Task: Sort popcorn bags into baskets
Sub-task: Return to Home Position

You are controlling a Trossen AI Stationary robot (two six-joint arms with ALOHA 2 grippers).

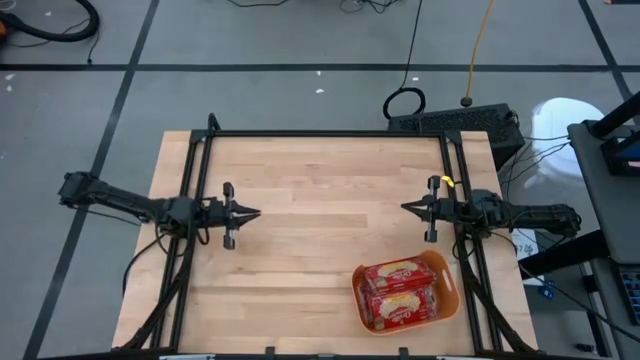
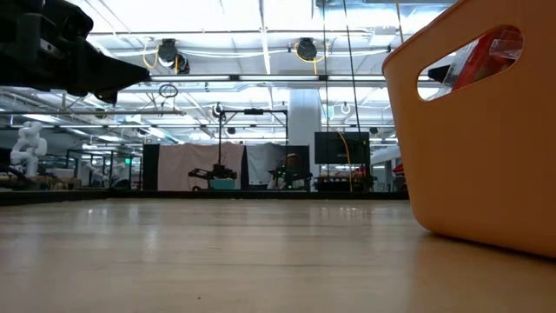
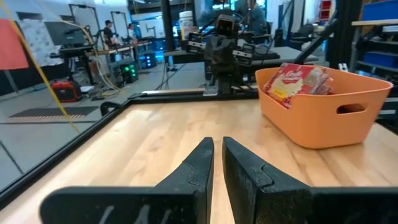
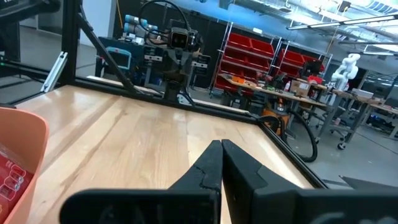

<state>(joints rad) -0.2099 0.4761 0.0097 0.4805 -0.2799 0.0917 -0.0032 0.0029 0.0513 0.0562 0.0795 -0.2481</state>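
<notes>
Several red popcorn bags (image 1: 400,292) with cream labels lie inside the orange basket (image 1: 452,290), which stands on the table near its front right corner. The left wrist view shows the basket (image 3: 317,118) with the bags (image 3: 295,81) leaning in it. In the low view one bag (image 2: 486,56) shows through the handle slot. My left gripper (image 1: 256,212) hovers level over the table's left side, shut to a thin slit (image 3: 217,144) with nothing in it. Over the right side my right gripper (image 1: 404,207) hovers level, shut (image 4: 221,146) and holding nothing, beyond the basket's far edge.
Bare wooden tabletop (image 1: 320,230) lies between the two grippers. A black metal frame (image 1: 330,134) runs along the table's far edge and down both sides. Cables and a dark box (image 1: 460,120) sit on the floor beyond the far right corner.
</notes>
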